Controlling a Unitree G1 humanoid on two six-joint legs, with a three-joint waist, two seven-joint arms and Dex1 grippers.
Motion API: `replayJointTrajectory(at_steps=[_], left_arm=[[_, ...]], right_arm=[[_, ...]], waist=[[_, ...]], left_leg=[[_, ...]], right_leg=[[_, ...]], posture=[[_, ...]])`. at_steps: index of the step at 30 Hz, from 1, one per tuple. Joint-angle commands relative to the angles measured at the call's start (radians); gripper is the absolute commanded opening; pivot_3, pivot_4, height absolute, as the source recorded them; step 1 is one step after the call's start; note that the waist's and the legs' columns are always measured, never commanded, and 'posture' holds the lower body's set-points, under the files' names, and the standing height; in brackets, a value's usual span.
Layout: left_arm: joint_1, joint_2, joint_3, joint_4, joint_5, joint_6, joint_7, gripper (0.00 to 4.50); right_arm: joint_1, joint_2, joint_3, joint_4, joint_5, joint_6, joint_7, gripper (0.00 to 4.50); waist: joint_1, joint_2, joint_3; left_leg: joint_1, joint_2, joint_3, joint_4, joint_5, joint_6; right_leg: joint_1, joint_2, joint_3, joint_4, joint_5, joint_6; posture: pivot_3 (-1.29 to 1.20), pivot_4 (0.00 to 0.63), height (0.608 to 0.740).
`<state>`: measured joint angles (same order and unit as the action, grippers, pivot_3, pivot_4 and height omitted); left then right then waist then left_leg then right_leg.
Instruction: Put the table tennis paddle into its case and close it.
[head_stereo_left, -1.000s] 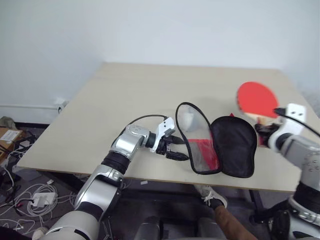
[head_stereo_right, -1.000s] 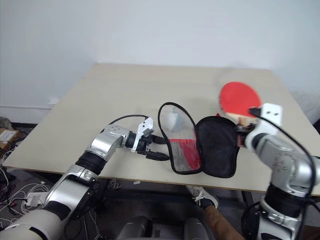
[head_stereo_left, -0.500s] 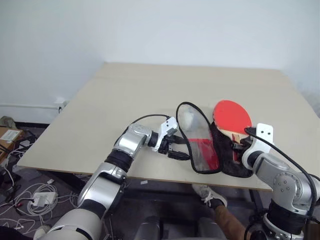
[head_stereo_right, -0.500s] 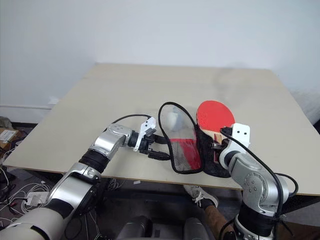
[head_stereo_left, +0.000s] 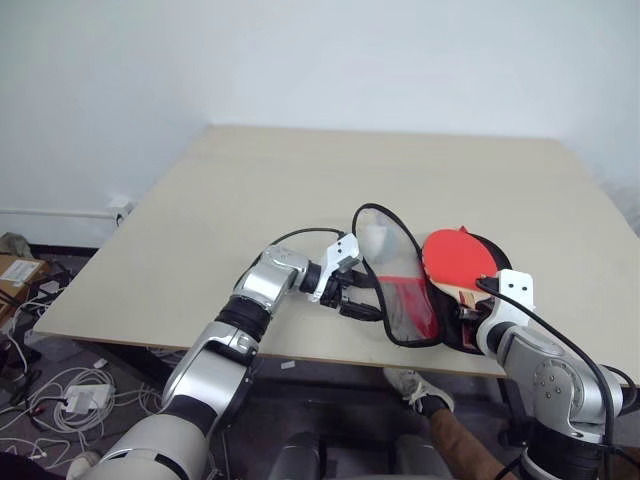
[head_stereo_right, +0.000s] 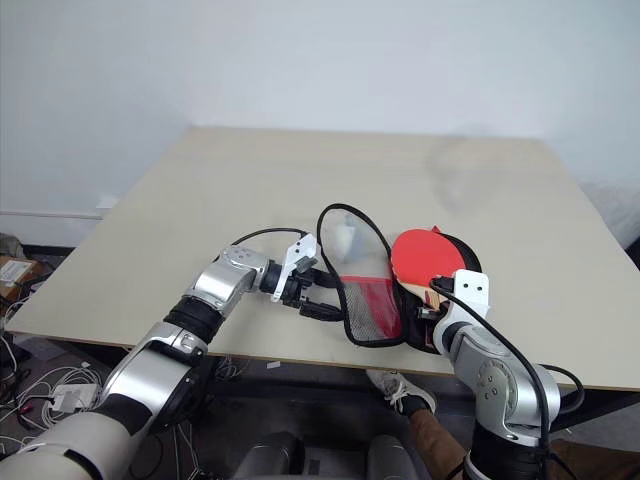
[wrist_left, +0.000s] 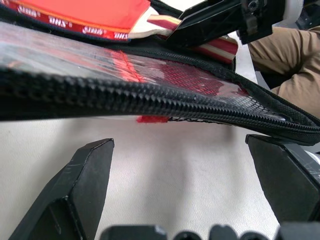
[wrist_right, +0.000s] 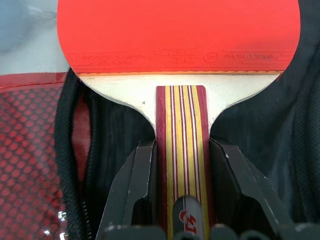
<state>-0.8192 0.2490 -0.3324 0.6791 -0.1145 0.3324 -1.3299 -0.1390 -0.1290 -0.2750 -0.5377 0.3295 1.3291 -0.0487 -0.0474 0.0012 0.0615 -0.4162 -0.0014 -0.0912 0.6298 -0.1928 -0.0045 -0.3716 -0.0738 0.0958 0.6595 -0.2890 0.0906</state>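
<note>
Up close, right fingers (wrist_right: 180, 200) clamp paddle (wrist_right: 179, 45) handle | left fingers (wrist_left: 75, 195) spread beside case (head_stereo_left: 395, 285)

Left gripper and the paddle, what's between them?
The case's raised flap stands between the left gripper and the paddle, seen in both eye views.

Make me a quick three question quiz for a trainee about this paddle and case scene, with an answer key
1. True or false: the right gripper is shut on the table tennis paddle.
2. The left gripper is: A) open beside the case, B) shut on the case's zip, C) holding the paddle.
3. Fill in: the case lies ____ on the table.

Key: 1 true; 2 A; 3 open.
</note>
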Motion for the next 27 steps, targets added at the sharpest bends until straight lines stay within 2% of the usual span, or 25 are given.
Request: replayJointTrajectory(at_steps=[1, 27], left_arm=[[-0.031, 0.003, 0.019, -0.010, 0.000, -0.017, -0.005, 4.50], [-0.034, -0.002, 0.019, -0.014, 0.000, -0.015, -0.002, 4.50]], right_arm=[[-0.006, -0.018, -0.003, -0.002, -0.033, -0.026, -0.008, 1.11], [0.014, -0.003, 0.023, 0.073, -0.119, -0.013, -0.040, 1.11]], waist=[[0.000, 0.000, 0.000], [0.002, -0.006, -0.003]], left_leg=[[0.000, 0.000, 0.000, 0.000, 0.000, 0.000], [0.003, 0.001, 0.000, 0.000, 0.000, 0.000]], right_leg=[[0.000, 0.000, 0.000, 0.000, 0.000, 0.000], [0.002, 0.001, 0.000, 0.000, 0.000, 0.000]], posture=[[0.00, 0.000, 0.740], [0.00, 0.000, 0.740]])
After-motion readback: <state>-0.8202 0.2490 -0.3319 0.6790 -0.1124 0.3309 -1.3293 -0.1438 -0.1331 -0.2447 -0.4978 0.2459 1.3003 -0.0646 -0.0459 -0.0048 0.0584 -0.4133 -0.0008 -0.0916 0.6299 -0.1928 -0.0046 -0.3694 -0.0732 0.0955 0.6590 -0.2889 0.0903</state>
